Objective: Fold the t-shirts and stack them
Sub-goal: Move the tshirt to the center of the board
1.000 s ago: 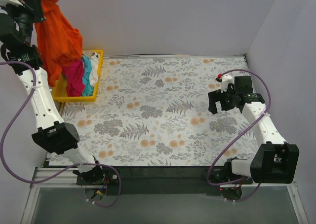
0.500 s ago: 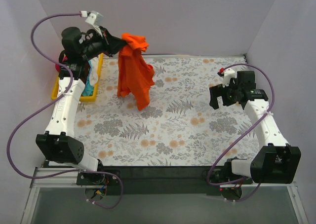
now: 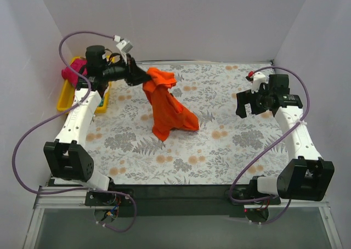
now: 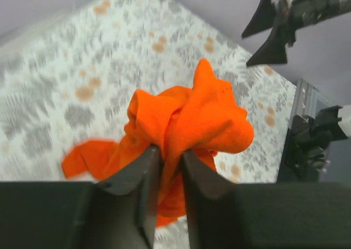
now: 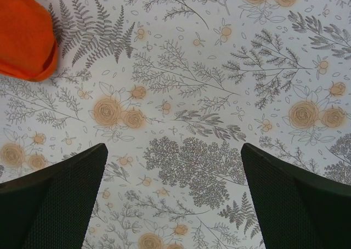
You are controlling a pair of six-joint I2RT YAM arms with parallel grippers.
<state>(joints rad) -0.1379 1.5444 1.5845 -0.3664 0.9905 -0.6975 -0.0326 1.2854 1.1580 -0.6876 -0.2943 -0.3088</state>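
Across the bench [image 3: 236,156] we've got a flat cover printed with grey ferns and soft orange blossoms, matte and smooth, running right up to plain pale walls [image 3: 192,18] on three sides, with a dark strip along the near edge where both arms are bolted down. Far left corner, tucked against the wall, sits the yellow tray [image 3: 62,98], a shallow hard-sided rectangle, and a magenta shirt [image 3: 72,72] is bunched up at its far end, spilling over the rim; the left arm crosses over the rest of the tray, so what else is in there is hard to tell. Now the action: the left claw [image 3: 137,76] is up off the surface, left of centre, and its dark fingers are pinching a thick knot of the orange t-shirt [image 3: 167,106]. The left wrist view shows it plainly, soft vivid cloth [image 4: 189,123] puffing out past the fingertips [image 4: 143,172] in rounded folds. From that grip the shirt hangs down in a crumpled drape, and its lower folds appear to rest on the bench near the middle. Over on the right, the right claw [image 3: 245,103] hovers above the floral print, fingers spread wide with nothing between them, well apart from the shirt, only an orange edge [image 5: 24,38] showing at the corner of its view. Purple cables [image 3: 27,134] loop off both arms
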